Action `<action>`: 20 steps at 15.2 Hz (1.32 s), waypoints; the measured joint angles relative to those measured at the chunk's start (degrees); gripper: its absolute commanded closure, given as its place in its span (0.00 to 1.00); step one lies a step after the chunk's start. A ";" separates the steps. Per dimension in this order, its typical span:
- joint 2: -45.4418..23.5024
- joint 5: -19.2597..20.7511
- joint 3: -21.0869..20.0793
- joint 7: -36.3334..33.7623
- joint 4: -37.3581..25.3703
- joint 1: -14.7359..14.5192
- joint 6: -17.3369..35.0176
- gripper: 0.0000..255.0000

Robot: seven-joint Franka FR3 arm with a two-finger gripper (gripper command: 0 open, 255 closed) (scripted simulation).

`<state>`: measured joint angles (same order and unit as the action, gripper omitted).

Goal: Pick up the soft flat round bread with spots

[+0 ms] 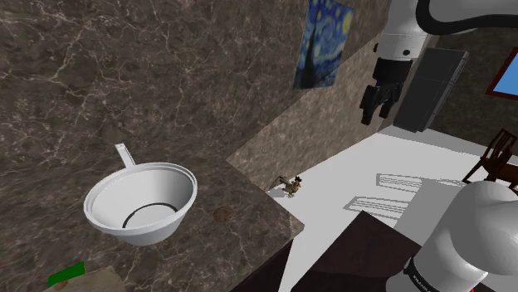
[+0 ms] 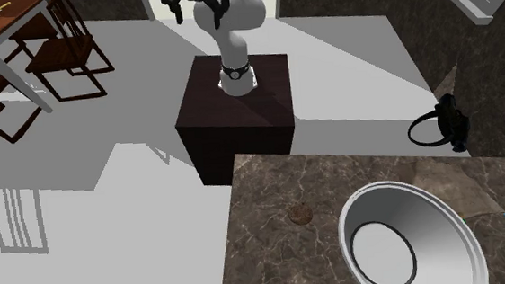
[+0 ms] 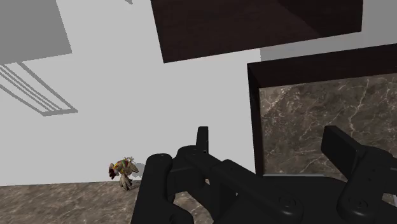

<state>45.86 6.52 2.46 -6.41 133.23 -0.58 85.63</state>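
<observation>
Stage: early, by my reading. The bread lies untouched on the counter and no part of the pick-up is done.
Bread (image 1: 222, 213): it sits on the brown marbled counter (image 1: 249, 240), near the counter's edge and well apart from the arm.
Bread, shoulder view: at about 3 o'clock from the white handled bowl (image 1: 184, 176), apart from it.
Bread, second exterior view: the bread (image 2: 299, 215) is at about 9 o'clock from the bowl (image 2: 430, 208), on a bare stretch of counter (image 2: 276, 261).
Look of the bread: a small, low, brown disc, darker than the stone under it. It is faintly mottled, but the spots are too small to make out one by one.
Gripper (image 1: 375, 106): it hangs high over the pale floor, at about 2 o'clock from the bread in the shoulder view. In the second exterior view the gripper (image 2: 195, 3) is above the dark stand (image 2: 240, 119), at about 11 o'clock from the bread.
Claw: spread wide and holding nothing, the two black fingers (image 3: 347, 159) standing apart in the wrist view.
Left to do: carry the claw across to the counter, lower it over the disc, close on it and lift. I judge that a thin, soft piece will need a low grasp at its rim.
Bystander: a small figurine (image 3: 124, 172) on the floor beside the counter plays no part.
</observation>
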 measured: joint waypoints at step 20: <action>-20.75 -8.77 -12.89 -22.82 10.70 -2.28 31.90 0.00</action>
<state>25.12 -2.25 -10.42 -29.23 143.93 -2.85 117.52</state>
